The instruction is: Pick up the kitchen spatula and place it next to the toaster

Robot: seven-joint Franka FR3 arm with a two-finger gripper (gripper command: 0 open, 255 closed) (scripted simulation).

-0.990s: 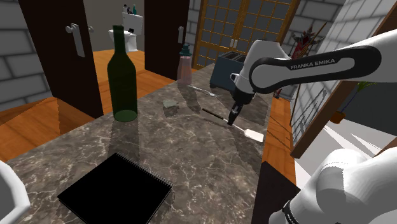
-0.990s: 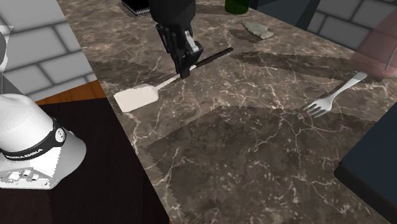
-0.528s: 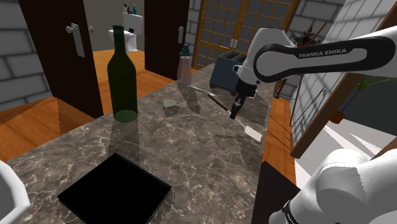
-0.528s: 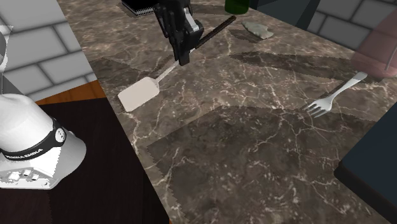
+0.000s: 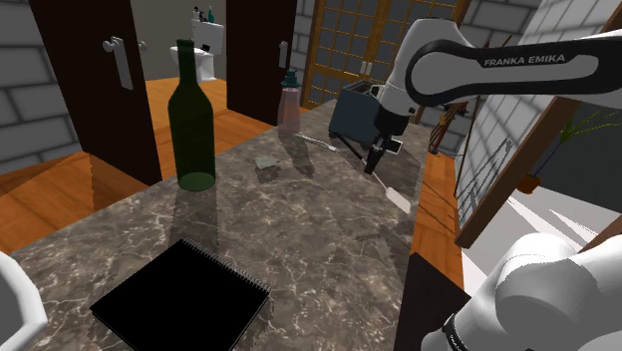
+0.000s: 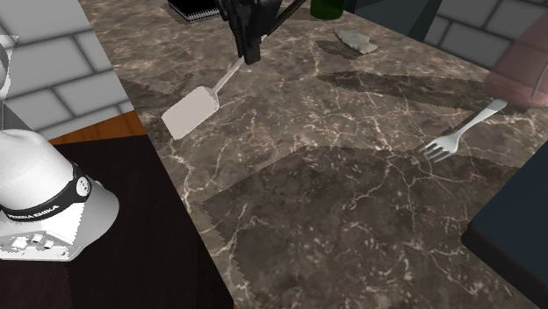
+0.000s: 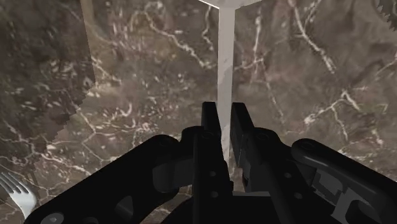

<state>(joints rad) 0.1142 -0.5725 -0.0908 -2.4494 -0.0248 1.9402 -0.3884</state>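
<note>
My black gripper [image 5: 376, 162] is shut on the spatula's pale neck [image 7: 226, 76], which runs out from between the fingertips [image 7: 211, 121]. The spatula hangs tilted above the marble counter [image 6: 334, 202], its white blade [image 6: 189, 114] lower and its black handle [image 6: 285, 10] higher, the gripper [image 6: 252, 58] clasping it between the two. In the shoulder view the blade [image 5: 399, 199] hovers near the counter's right edge. The dark blue toaster [image 5: 354, 108] stands at the counter's far end, just behind the gripper, and its corner [image 6: 518, 228] sits at the second exterior view's lower right.
A silver fork [image 6: 461, 132] lies between the spatula and the toaster. A green bottle [image 5: 192, 115], a pink bottle [image 5: 289, 105], a small grey scrap [image 5: 265, 160] and a black notebook [image 5: 179, 299] share the counter. The robot's stand [image 6: 44, 202] is beside the edge.
The gripper has risen and moved toward the toaster, lifting the spatula off the counter; the blade now hangs lower than the handle. Nothing else moved.
</note>
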